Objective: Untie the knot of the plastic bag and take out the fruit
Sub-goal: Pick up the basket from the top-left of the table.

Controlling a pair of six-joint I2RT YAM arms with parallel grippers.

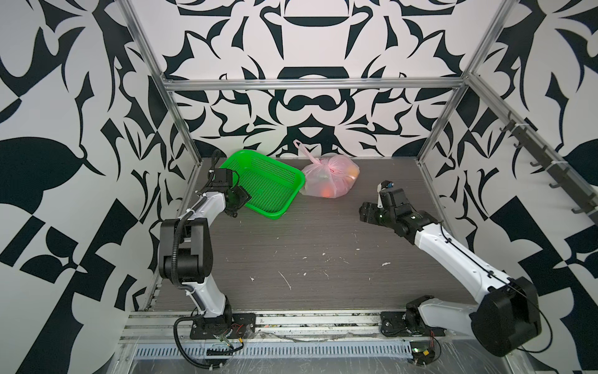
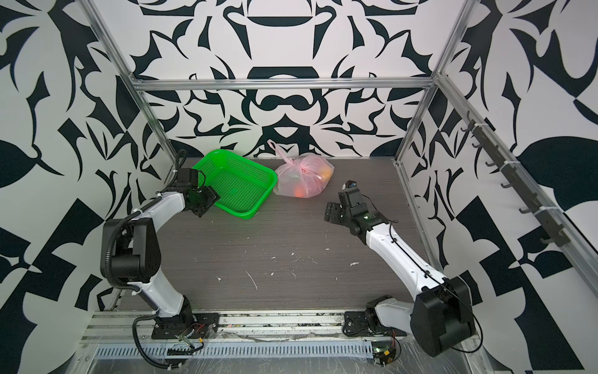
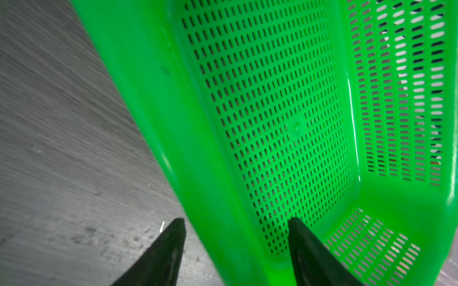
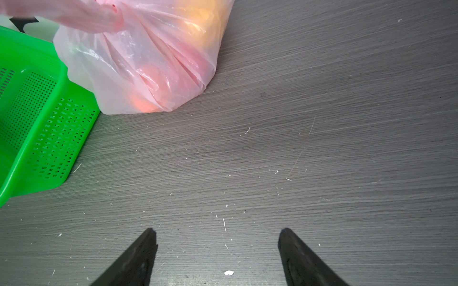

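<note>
High stereo pair over table point(image 1: 323, 233); close wrist views, both with basket point(image 3: 148, 99)

The fruit point(image 1: 327, 193) shows only as vague colours through the plastic bag point(image 1: 311, 177).

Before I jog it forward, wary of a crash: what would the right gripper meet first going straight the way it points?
Probably the bare table; the right gripper is open, and the plastic bag lies off that line, though depth is unclear.

There was one bag point(image 1: 318, 183), one knot point(image 1: 328, 168), one basket point(image 1: 265, 191) and one table point(image 1: 323, 259). There were two grippers: left gripper point(image 3: 235, 222) and right gripper point(image 4: 218, 232). The fruit point(image 1: 328, 193) showed only as blurred patches, so their number could not be told.
</note>
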